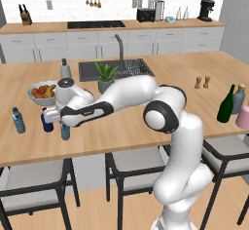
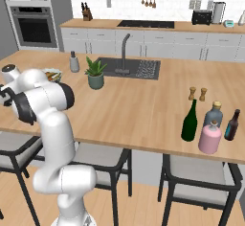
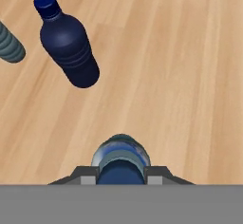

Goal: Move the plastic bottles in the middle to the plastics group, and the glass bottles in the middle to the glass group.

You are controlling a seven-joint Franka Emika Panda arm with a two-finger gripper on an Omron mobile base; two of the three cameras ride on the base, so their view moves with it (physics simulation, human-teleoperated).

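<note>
A white robot arm reaches low over the left end of a wooden kitchen table (image 1: pixel 146 131), its pincer (image 3: pixel 121 178) clamped on the blue cap of a small pale-blue water bottle (image 1: pixel 65 131) that stands upright near the table's front edge. In the hand view the two dark fingertips (image 3: pixel 85 176) sit either side of that cap, with the bottle's clear shoulders showing just beyond them. Just beside it stands a dark navy bottle (image 1: pixel 46 123), and farther left, apart from both, a second pale-blue bottle (image 1: pixel 18 120). Behind them sit a bowl of fruit (image 1: pixel 41 92), a grey dispenser (image 1: pixel 65 69) and a potted plant (image 1: pixel 105 77) beside the sink (image 1: pixel 114 69). At the far right end of the table a dark green wine bottle (image 2: pixel 189 121), a pink bottle (image 2: pixel 209 138) with a pale stopper and a grey-blue bottle (image 2: pixel 213 115) cluster closely together, with a small brown bottle (image 2: pixel 232 125) just to their right and two wooden shakers (image 2: pixel 197 94) behind.
</note>
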